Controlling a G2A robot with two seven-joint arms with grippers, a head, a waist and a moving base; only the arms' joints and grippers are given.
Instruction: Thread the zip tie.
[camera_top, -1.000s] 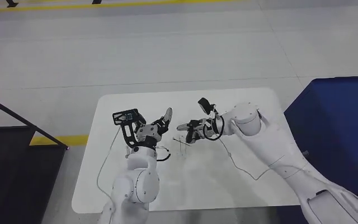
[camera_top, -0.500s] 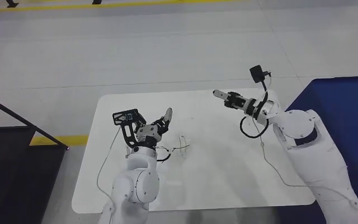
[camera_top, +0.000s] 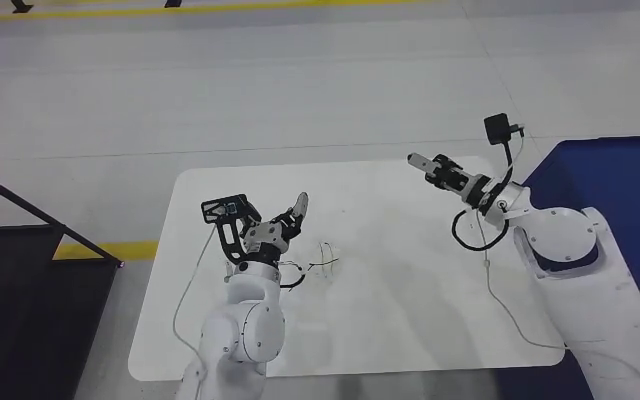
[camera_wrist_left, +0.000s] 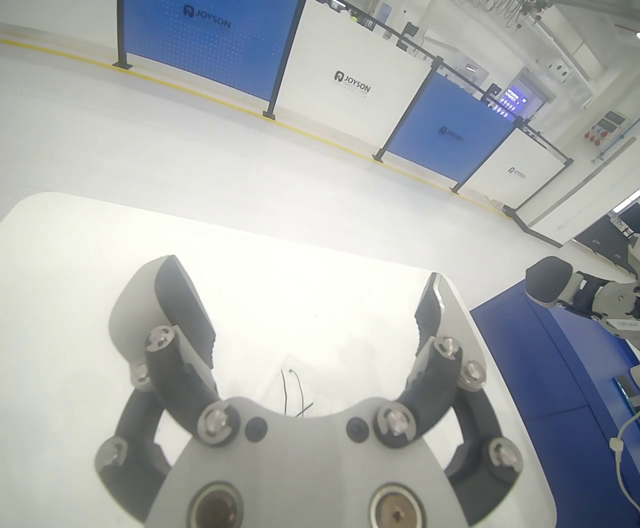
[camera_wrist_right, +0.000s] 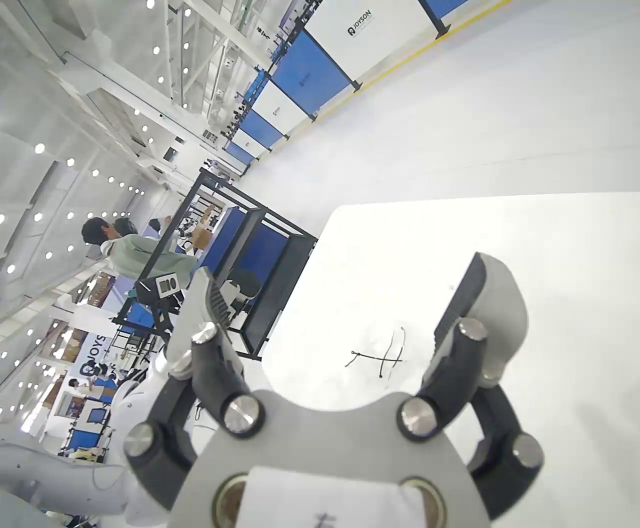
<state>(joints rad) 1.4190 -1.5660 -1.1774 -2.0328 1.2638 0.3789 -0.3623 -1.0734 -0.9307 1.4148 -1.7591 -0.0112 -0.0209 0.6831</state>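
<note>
Two thin black zip ties (camera_top: 325, 262) lie crossed on the white table (camera_top: 400, 330), just right of the left arm. In the left wrist view the zip ties (camera_wrist_left: 292, 392) show between the spread fingers, near the palm. My left gripper (camera_top: 294, 216) (camera_wrist_left: 300, 280) is open and holds nothing, tilted up above the table. My right gripper (camera_top: 420, 162) (camera_wrist_right: 345, 272) is open and holds nothing, hovering over the table's far right corner, well away from the zip ties (camera_wrist_right: 382, 357).
A blue surface (camera_top: 590, 190) borders the table on the right. A dark frame (camera_top: 45, 230) stands off the left edge. A thin white cable (camera_top: 500, 305) trails from the right arm across the table's right side.
My right gripper has pulled back from the zip ties at mid-table to the far right corner, leaving them lying on the table. The left arm has stayed still.
</note>
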